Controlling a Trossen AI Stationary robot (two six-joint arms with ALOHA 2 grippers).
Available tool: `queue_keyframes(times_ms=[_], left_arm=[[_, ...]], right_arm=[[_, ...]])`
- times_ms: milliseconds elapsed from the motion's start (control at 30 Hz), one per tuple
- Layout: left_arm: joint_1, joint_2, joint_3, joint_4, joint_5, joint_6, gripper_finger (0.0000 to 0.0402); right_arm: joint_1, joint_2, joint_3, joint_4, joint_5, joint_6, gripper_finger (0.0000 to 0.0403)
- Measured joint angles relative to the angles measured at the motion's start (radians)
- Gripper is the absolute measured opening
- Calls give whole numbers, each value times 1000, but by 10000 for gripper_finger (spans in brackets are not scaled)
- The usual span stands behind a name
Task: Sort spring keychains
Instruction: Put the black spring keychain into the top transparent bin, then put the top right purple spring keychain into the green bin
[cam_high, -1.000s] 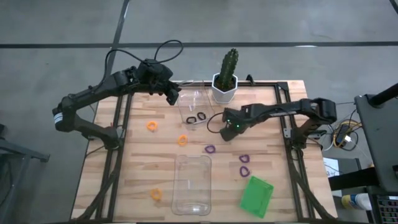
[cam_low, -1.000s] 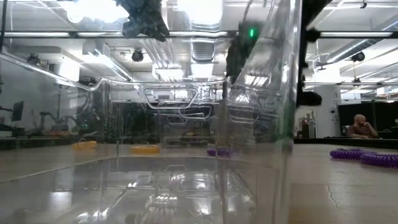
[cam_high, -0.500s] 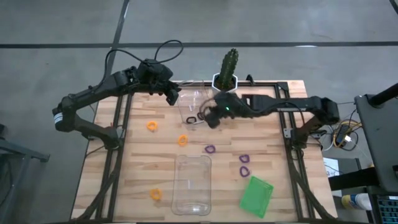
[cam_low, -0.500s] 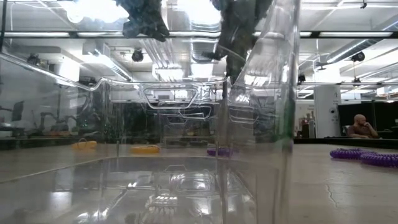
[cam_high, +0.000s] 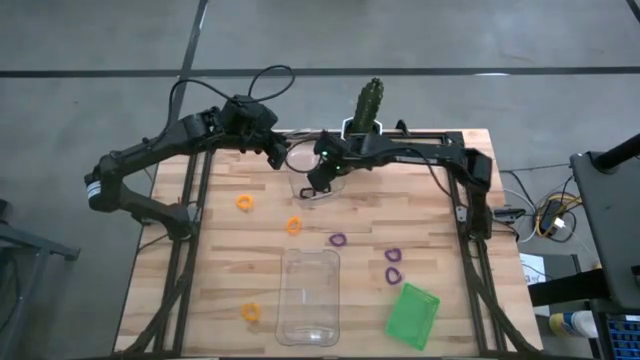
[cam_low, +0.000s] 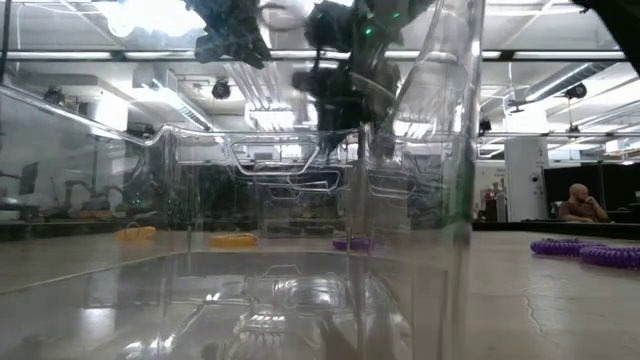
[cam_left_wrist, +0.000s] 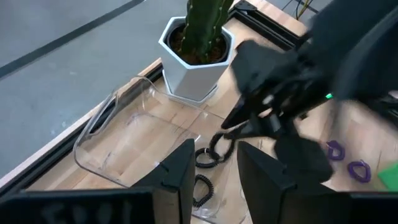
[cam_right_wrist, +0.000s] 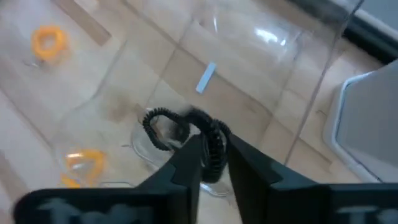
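My right gripper (cam_right_wrist: 208, 163) is clamped on a black spring keychain (cam_right_wrist: 214, 146), carried over the far clear tray (cam_high: 305, 165) so blacks collect there; left gripper (cam_left_wrist: 211, 171) waits alongside, fingers apart

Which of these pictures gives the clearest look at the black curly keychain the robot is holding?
The right wrist view: the black spring keychain hangs between the right gripper fingers, over the clear tray. The left wrist view shows it dangling, farther off. From above the arm covers it, and the low view shows only dark shapes.
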Motion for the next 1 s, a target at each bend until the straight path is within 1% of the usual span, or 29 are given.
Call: queue_keyframes(times_ms=[133, 267, 400, 500, 567, 600, 733, 833, 1000], left_arm=[[0, 0, 0, 1, 0, -2, 113], [0, -1, 0, 1, 1, -1, 113], [0, -1, 0, 1, 2, -2, 113], [0, -1, 0, 1, 0, -2, 113], [0, -1, 0, 1, 0, -2, 113], [0, -1, 0, 1, 0, -2, 113], [0, -1, 0, 2, 0, -22, 113], [0, -1, 0, 2, 0, -29, 113], [0, -1, 0, 1, 0, -29, 113]], right_arm=[[-1, 54, 111, -87, -6, -20, 131], [25, 49, 211, -164, -5, -97, 174], [64, 23, 281, -336, -6, -134, 194], [93, -23, 287, -434, -6, -134, 197], [115, -55, 267, -481, -16, -126, 195], [124, -71, 253, -497, -39, -112, 192], [156, -145, 172, -539, -188, -7, 182], [180, -212, 85, -540, -269, 75, 175], [237, -310, -91, -544, -294, 185, 168]])
